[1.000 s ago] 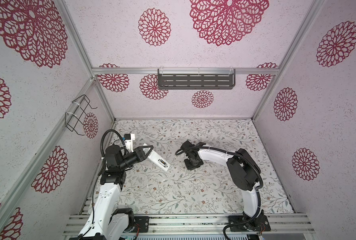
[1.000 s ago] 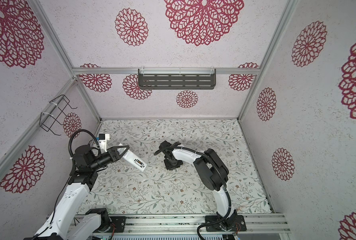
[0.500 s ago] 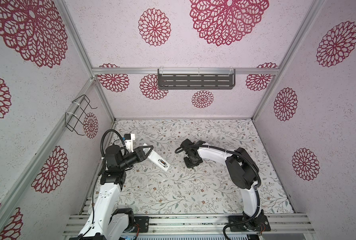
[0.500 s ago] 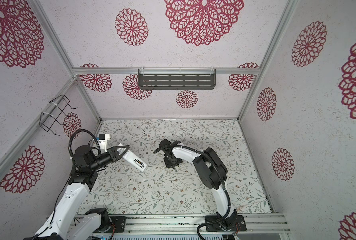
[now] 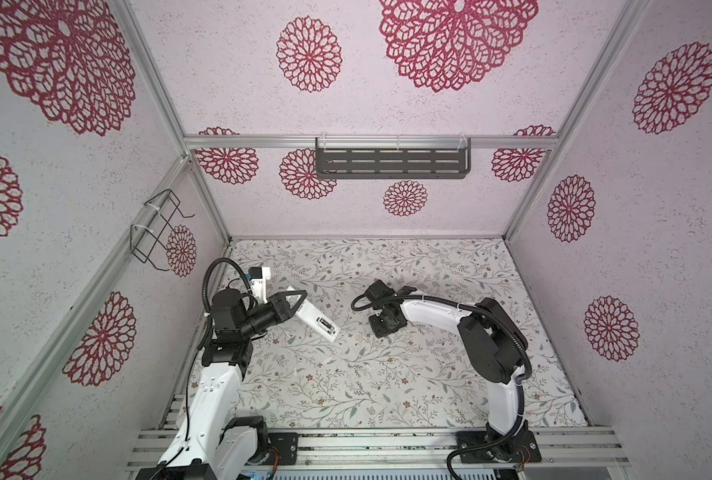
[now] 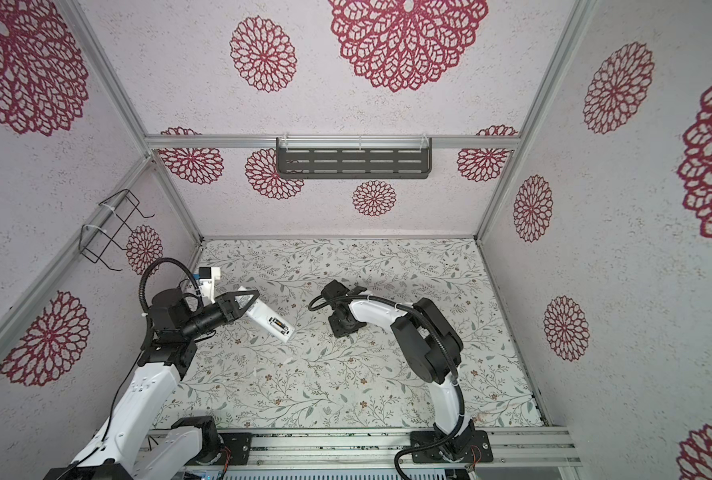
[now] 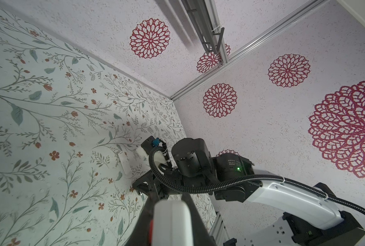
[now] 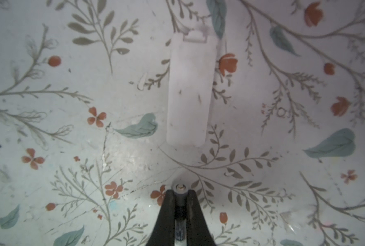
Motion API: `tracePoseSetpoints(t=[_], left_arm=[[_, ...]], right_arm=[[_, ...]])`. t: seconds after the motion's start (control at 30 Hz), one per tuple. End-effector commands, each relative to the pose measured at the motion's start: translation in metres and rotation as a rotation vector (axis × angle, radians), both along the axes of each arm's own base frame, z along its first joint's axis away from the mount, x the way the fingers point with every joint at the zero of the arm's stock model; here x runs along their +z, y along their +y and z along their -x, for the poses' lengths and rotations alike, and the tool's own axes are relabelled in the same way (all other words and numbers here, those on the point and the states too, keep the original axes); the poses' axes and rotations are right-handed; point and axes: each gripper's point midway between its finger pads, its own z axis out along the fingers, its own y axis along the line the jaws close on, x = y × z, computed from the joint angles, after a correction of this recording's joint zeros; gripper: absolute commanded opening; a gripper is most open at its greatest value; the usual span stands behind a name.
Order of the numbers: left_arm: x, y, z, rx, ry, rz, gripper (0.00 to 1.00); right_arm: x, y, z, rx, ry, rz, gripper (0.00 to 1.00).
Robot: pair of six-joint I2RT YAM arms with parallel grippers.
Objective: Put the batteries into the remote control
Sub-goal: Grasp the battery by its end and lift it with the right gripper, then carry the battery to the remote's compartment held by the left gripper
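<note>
One battery (image 8: 179, 190), a slim dark cylinder with a silvery cap, is pinched between the black fingers (image 8: 166, 215) of the right gripper (image 8: 179, 197). Its long axis runs along the fingers, with the cap pointing away from the wrist at the floral counter (image 8: 49, 127). Near it on the counter lies a flat white plastic battery cover (image 8: 190, 91) with rounded corners. In both top views the remote control (image 5: 310, 316), long, slim and white, is clamped between the fingers of the left gripper (image 5: 294, 303). It slants out toward the counter's middle, open battery recess up. A second battery (image 5: 324, 323) lies lengthwise in its recess.
</note>
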Motion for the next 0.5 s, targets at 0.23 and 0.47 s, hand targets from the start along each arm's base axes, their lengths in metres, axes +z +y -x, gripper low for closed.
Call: tracePoseSetpoints(t=[0.23,0.47], left_arm=[[-0.011,-0.009,-0.003,-0.02,0.011,0.011,0.0],[-0.015,-0.013,-0.004,-0.033,0.02,0.02,0.0]], right_arm=[[0.147,0.057,-0.005,0.193,-0.386,-0.448,0.02],[0.222,0.106,0.054,0.441,-0.503,-0.717,0.02]])
